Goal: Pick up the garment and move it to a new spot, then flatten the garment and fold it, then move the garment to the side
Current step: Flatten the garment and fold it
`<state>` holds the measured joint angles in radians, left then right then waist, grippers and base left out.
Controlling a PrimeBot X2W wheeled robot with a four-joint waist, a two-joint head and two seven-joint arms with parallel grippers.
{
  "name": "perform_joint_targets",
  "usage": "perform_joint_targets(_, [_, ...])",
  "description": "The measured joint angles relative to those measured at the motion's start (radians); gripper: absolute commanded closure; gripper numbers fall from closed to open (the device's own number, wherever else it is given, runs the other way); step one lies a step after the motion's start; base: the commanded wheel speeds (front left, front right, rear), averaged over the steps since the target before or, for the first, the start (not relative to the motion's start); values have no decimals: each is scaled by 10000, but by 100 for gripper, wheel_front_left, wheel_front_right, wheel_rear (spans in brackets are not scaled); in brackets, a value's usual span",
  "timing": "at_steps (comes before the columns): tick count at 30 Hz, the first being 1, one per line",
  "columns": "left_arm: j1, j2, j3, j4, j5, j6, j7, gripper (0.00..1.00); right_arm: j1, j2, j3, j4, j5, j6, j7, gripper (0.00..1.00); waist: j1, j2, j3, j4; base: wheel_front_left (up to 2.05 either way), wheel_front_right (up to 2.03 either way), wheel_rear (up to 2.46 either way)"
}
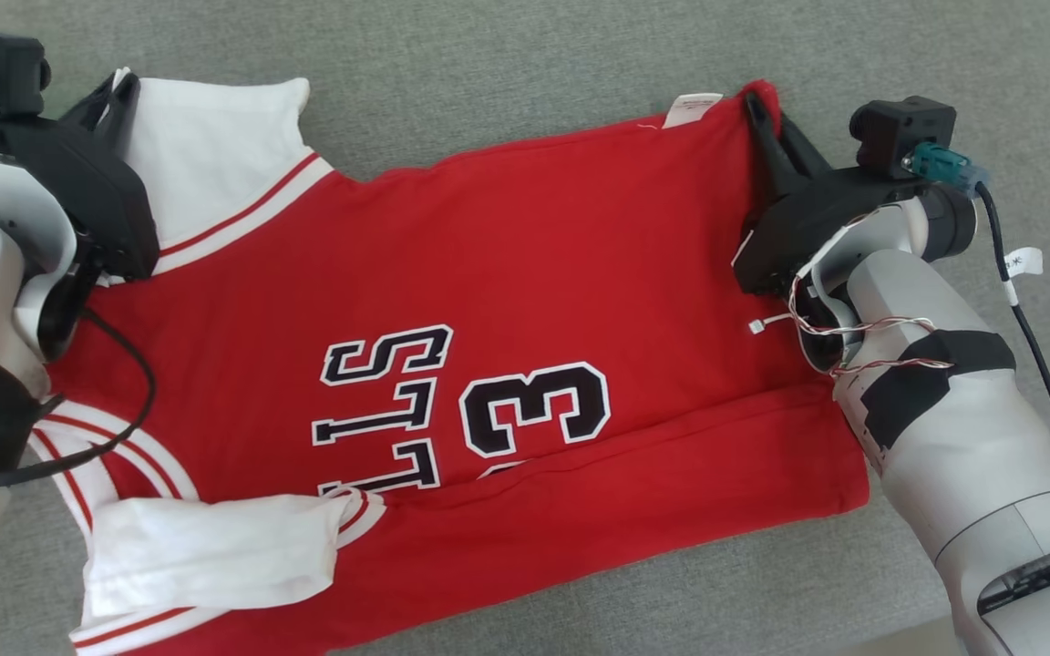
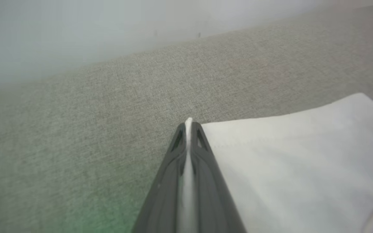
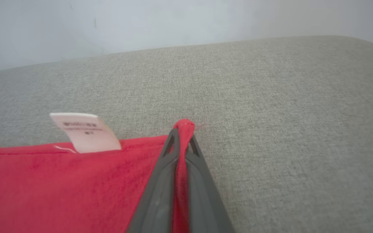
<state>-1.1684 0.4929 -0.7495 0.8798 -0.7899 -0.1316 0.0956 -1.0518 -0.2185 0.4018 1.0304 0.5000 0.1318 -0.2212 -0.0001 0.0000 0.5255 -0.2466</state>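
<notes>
The grey woven surface carries the garment, a red jersey spread flat between the two grippers, with its near edge folded over. The left gripper is pinched on the corner of the white sleeve, which extends to its right. The right gripper pinches the garment's red hem corner, and the cloth stretches away to its left. A white label sticks out from the hem just left of that gripper.
</notes>
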Motion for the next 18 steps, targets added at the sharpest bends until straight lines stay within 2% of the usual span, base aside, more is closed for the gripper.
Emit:
perform_joint_targets(9, [339,-259,-343,-326,-625,0,-1739,100,495,-278,268,79,25,0,-355,100,0,0,-517,340,0,0,0])
perform_joint_targets(18, [1518,-146,-594,-1020,-1055,0,-3014,100,2065,-894,-88,-1662,15,0,-422,100,0,0,-1395,709,0,0,0])
